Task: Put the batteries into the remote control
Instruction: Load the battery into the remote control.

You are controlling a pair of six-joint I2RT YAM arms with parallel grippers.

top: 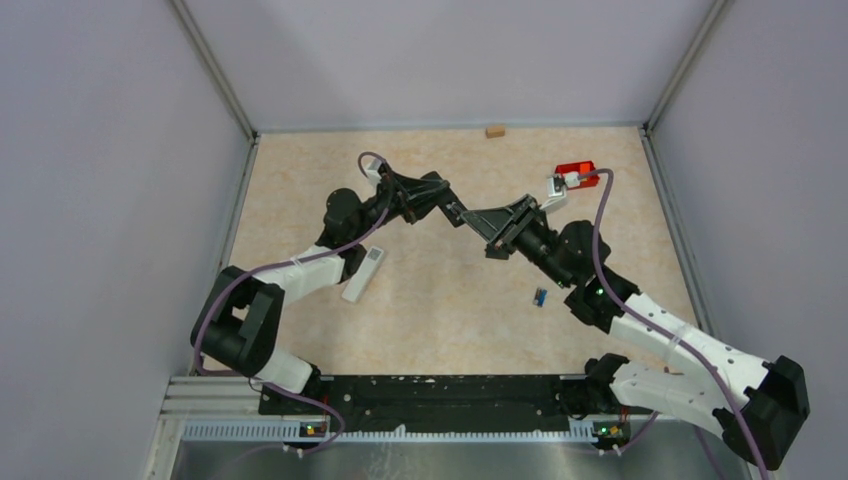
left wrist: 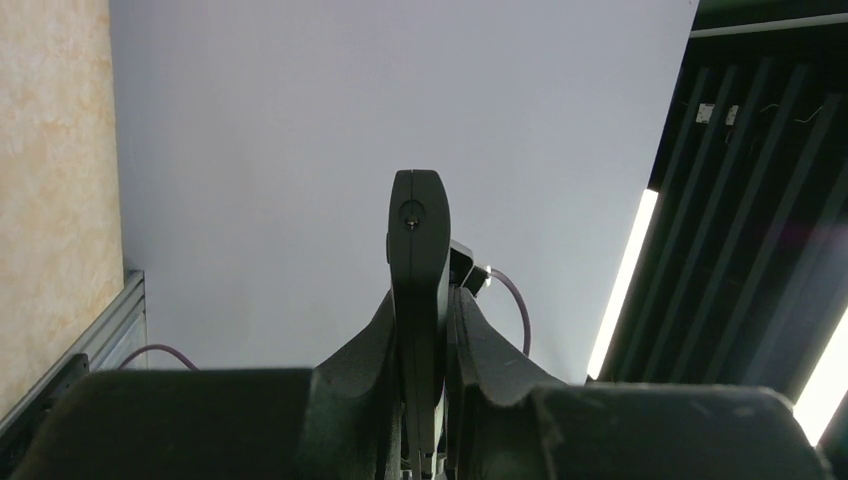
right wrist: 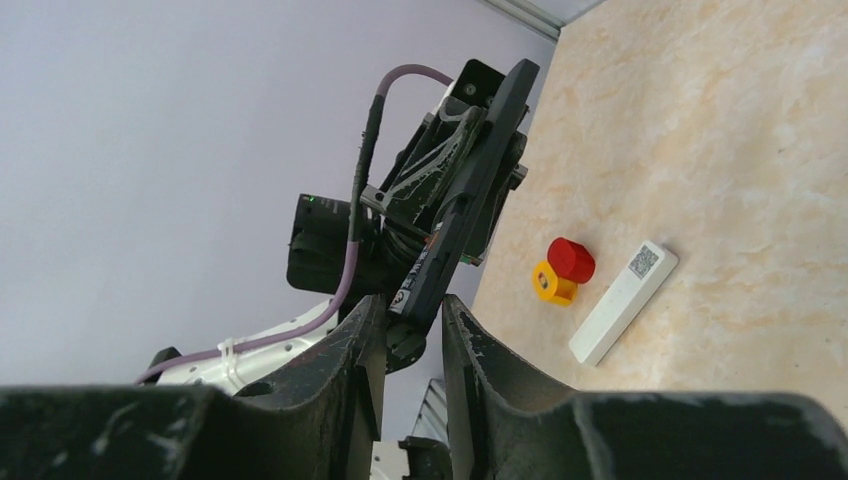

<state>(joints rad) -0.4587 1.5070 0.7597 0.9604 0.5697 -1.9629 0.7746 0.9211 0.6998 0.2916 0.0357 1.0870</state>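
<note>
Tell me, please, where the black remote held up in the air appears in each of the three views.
Top external: the black remote hangs in mid-air near the centre, between the arm tips.
Left wrist: upright in the middle, clamped by the left gripper.
Right wrist: slanting up and to the right from the right gripper.
Shared landmark: the beige tabletop.

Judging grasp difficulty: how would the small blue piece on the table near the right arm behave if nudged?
The blue piece looks tiny, so it is probably very light and quick to skid on the smooth table. It lies low and loose; a pinch could flick it away. Its shape is too small to judge rolling.
</note>
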